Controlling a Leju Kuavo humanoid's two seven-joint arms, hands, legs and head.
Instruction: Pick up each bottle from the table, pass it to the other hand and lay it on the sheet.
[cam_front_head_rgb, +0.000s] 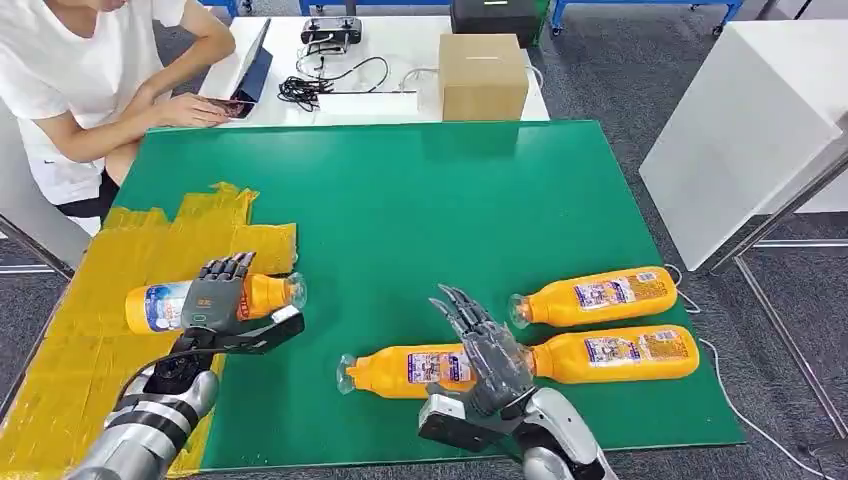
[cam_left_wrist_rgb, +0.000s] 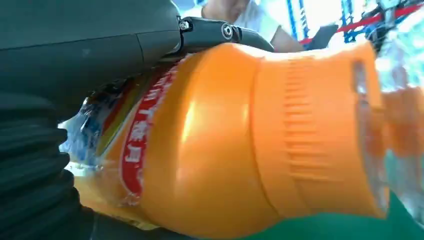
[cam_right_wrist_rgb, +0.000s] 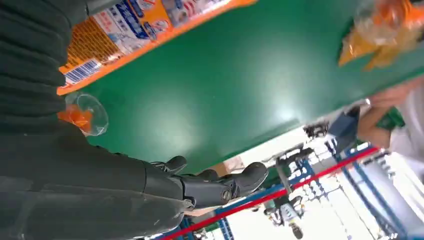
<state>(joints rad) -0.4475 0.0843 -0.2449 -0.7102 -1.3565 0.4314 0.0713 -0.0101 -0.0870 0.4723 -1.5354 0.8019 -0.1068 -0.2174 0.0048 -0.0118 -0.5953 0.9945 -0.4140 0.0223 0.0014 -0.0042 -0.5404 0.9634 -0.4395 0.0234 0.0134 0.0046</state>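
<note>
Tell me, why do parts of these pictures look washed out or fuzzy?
Left wrist view: the bottle sits very close, its clear cap end smeared, with glare streaks on the orange. Right wrist view: the bright background is blown out. Head view: even light, sharp.

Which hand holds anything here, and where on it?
The left hand holds nothing: it is open above an orange bottle. The right hand holds nothing.

Glossy orange plastic bottle (cam_left_wrist_rgb: 240, 140), matt green table (cam_front_head_rgb: 420, 210), crinkled yellow sheet (cam_front_head_rgb: 90, 330)
</note>
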